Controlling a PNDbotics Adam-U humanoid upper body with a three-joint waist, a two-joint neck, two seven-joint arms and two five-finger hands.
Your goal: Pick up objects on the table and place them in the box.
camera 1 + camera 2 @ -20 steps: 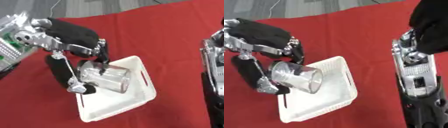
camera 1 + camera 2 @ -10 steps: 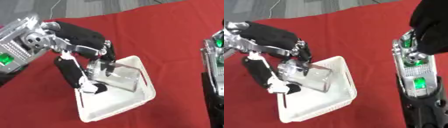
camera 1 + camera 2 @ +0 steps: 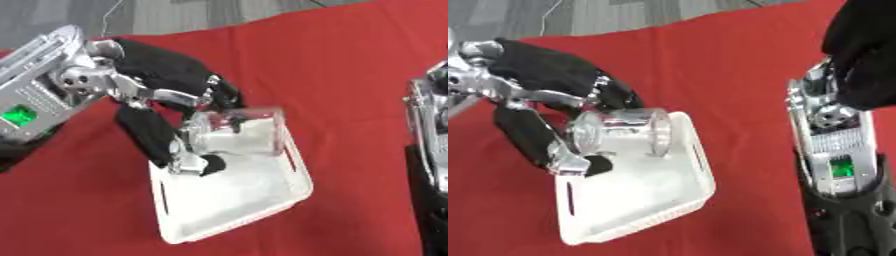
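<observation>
Lying sideways over the white box [image 3: 677, 200], a clear glass [image 3: 620, 132] (see-through, cylindrical) sits clamped in the left robot hand [image 3: 566, 102].

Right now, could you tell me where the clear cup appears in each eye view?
Left eye view: clear cup centre-left, lying sideways in the left hand, over the white box.
Right eye view: upper left of centre, over the box's far end.
Shared landmark: the white box.
</observation>
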